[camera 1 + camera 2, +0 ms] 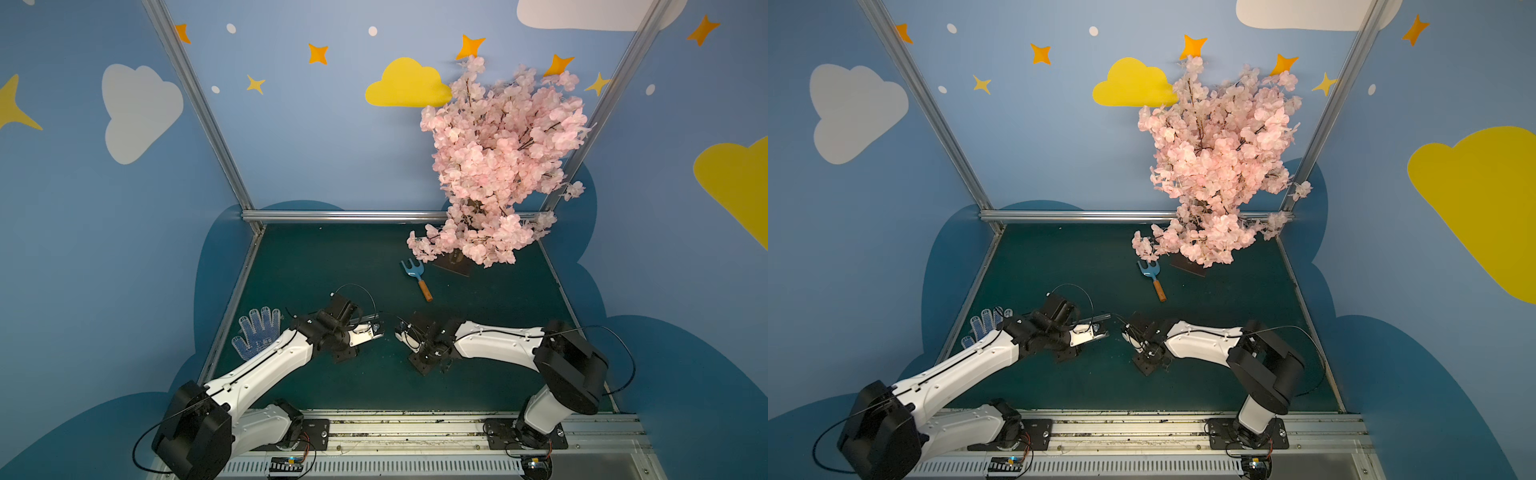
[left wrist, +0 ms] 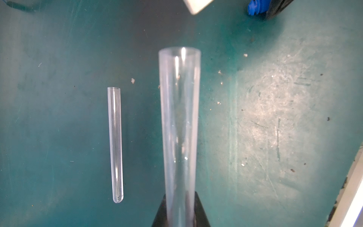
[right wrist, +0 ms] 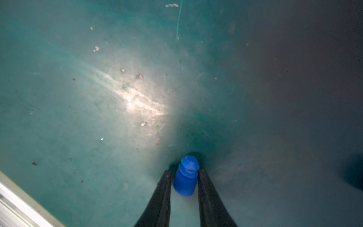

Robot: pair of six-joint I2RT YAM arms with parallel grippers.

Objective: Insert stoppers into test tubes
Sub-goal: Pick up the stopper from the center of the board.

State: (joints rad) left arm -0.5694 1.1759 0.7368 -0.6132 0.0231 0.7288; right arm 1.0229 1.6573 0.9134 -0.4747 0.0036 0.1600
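While the green mat (image 2: 275, 118) is occupied by one clear, round-ended test tube (image 2: 115, 145) lying flat, a second tube (image 2: 179, 118) is clamped above it in the left gripper (image 1: 375, 331), open mouth outward. A small, ribbed, bright-blue stopper (image 3: 185, 178) is pinched by the right gripper (image 3: 184, 171), near that mouth but apart.

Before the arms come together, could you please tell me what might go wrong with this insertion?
The stopper in the right pincer sits off to one side of the open mouth of the held tube; pushing unaligned might hit the rim and pop it loose. The left pincer grips that tube far from its mouth, so a push could tilt it or let it slip.
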